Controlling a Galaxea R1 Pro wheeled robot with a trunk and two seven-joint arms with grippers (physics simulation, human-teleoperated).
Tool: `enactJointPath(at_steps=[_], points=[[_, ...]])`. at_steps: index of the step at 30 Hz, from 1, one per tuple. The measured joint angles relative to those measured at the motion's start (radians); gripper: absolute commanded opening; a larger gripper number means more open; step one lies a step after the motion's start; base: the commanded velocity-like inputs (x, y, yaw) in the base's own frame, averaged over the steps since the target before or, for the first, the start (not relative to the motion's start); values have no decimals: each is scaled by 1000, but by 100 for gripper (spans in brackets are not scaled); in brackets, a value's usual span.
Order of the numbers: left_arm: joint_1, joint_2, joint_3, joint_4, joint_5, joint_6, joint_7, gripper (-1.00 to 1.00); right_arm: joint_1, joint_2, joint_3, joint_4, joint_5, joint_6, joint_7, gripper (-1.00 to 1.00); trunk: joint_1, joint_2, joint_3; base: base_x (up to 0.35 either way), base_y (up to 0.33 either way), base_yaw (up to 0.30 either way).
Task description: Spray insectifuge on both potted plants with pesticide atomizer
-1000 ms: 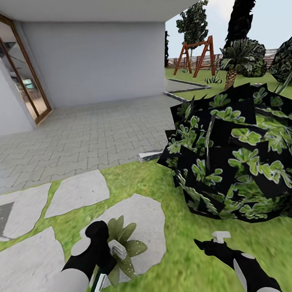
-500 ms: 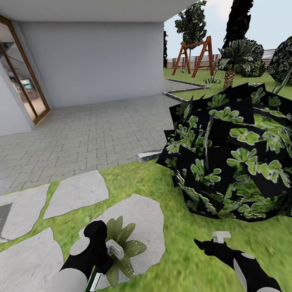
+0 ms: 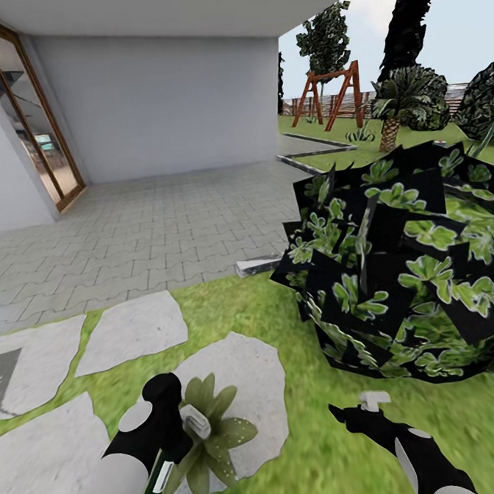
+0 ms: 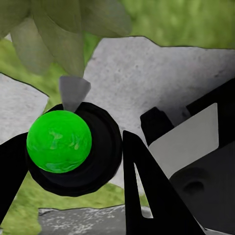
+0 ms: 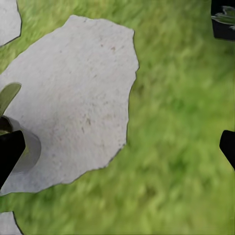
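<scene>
Pesticide atomizer [image 3: 187, 426] in left gripper [image 3: 172, 436] over potted plant [image 3: 216, 441]

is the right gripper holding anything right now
No. In the right wrist view the right gripper stands open, only lawn and a stepping stone between its fingertips.

Left end effector [image 3: 187, 428] hides part of potted plant [image 3: 216, 433]; right arm [image 3: 420, 456] cut off at frame edge.

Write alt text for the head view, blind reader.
The left gripper holds the pesticide atomizer right beside a potted plant, a low green rosette on a grey stepping stone in the lawn. The right gripper hovers over grass near a large dark leafy bush; behind lie a paved patio and white house wall.
</scene>
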Motion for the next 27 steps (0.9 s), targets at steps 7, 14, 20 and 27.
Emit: enactJointPath(at_steps=[7,14,20,27], points=[[0,-3,-1,0,3,0,-2,-100,0,0,0,0,0,0,0,100,0,0,0,18,3,-1],[0,-3,-1,0,4,0,-2,-100,0,0,1,0,0,0,0,100,0,0,0,0,0,-193],[1,-3,0,-1,4,0,-2,-100,0,0,0,0,0,0,0,100,0,0,0,0,0,-43],[1,2,-2,1,-5,0,-3,-100,0,0,0,0,0,0,0,100,0,0,0,-53,52,-2]])
